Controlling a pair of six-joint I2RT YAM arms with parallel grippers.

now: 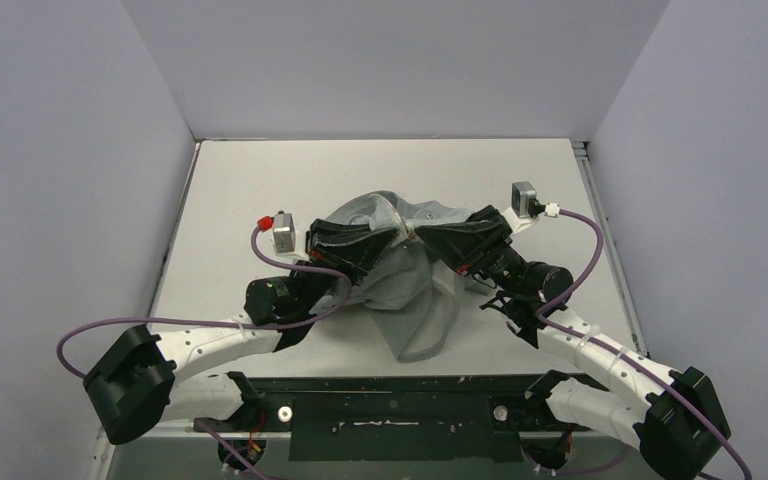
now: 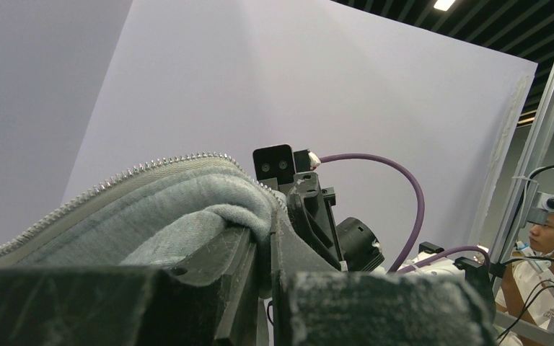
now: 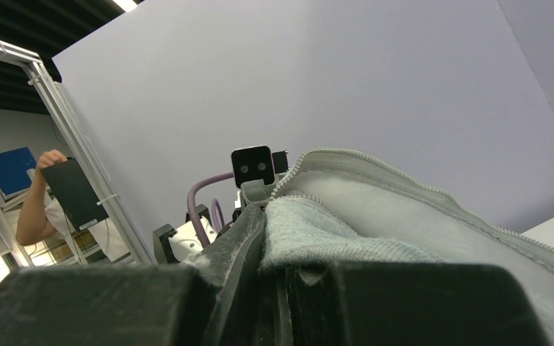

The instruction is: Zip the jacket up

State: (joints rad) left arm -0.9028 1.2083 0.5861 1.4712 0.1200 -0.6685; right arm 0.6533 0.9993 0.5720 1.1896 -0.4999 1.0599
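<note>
Grey jacket [image 1: 415, 300] pinched at its zipper edges above the table [image 1: 250, 190].
The left gripper [image 1: 372, 240] is clamped on a fold edged with zipper teeth [image 2: 137, 170]. Just beside it, the right gripper [image 1: 447, 243] grips the facing edge the same way. The remaining fabric hangs toward the near table edge, apparently resting there in a heap.

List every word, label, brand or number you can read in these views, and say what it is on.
None can be read.
The jacket and the table carry no visible writing.
The blue board in the right wrist view's background is too small and blurred to show any.
</note>
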